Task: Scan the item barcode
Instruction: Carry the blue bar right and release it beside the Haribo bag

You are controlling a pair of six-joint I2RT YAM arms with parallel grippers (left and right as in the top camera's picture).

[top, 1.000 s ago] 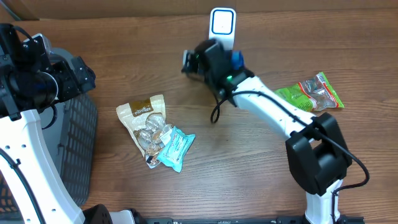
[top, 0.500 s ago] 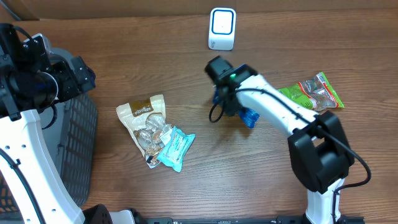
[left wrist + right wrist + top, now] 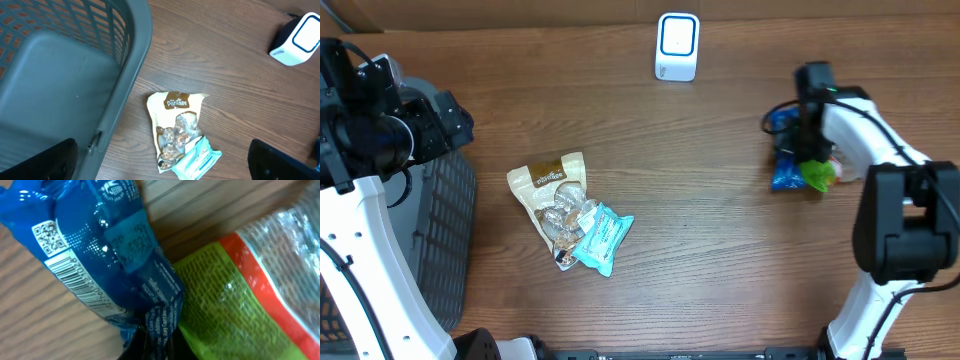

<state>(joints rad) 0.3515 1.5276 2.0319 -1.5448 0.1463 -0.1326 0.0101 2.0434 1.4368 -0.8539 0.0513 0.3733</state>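
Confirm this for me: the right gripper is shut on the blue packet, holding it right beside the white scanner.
Not right. The right gripper is shut on the blue packet, but holds it beside the green snack bag, well away from the white scanner. The overhead view shows this.

From above, my right arm (image 3: 857,117) hides most of the green-and-red crinkly plastic packet (image 3: 818,177). At the wrist, my right claw (image 3: 150,350) is cropped by the bottom edge, its grip on the glossy blue foil packet (image 3: 100,255) barely showing.
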